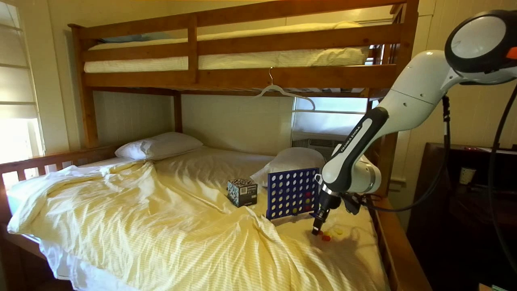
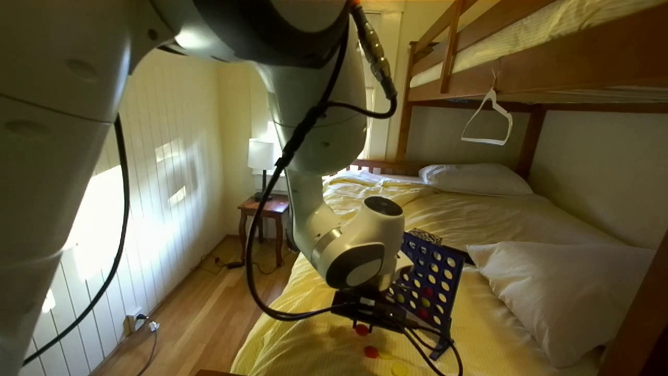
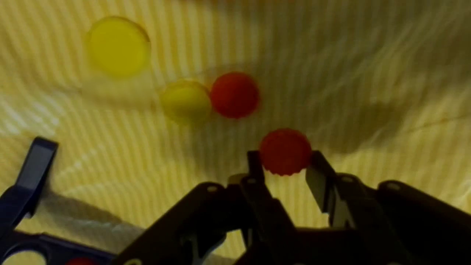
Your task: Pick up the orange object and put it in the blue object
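Daylight, warm cast. In an exterior view, 2 windows: far window [image 1: 18, 135], well apart from the gripper [image 3: 285, 158], blown out to white; back window [image 1: 323, 121], above and behind the gripper, milder. Soft shadow on the bedspread [image 1: 181, 226] just beside the gripper. In an exterior view, hard sun patches bleach the wall [image 2: 167, 209], well apart from the gripper. Wrist view dim, soft; gripper near silhouette. Red disc [image 3: 285, 152] between the fingertips dull, notched rim readable; yellow disc [image 3: 118, 47] farthest from it brighter, rim smeared. Whitish glare on the bedspread toward the blue grid [image 3: 59, 241], shade opposite.
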Tool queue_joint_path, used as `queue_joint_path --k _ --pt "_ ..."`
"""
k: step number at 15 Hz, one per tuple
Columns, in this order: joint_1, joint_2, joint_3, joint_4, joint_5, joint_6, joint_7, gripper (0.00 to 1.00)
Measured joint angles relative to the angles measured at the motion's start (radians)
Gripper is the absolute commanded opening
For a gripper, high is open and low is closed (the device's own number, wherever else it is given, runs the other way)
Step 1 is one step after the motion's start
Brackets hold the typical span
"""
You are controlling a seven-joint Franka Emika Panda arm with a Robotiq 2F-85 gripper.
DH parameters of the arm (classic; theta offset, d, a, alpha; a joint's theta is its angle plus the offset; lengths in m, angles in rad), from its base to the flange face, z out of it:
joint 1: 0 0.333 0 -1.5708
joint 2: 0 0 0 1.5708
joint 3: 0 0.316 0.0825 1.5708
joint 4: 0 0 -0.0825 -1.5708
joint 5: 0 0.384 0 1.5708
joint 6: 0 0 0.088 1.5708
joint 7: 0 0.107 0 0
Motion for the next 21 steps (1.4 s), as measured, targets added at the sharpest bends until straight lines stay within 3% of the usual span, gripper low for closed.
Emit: queue_joint_path --k 4,7,9,14,21 --pt "-0.206 -0.074 0.228 -0.115 0.090 0.287 -0.083 0.10" --pt "-0.393 -0.081 0.442 -0.176 0.072 0.516 -0.080 0.10" --pt "-0.484 -0.076 0.528 -0.209 0.017 0.640 -0.047 0.10" --pt "-0.624 -0.062 0.594 -0.261 -0.103 0.805 0.018 0.10" --pt "-0.754 -0.048 0.620 -0.272 -0.209 0.876 0.100 0.10"
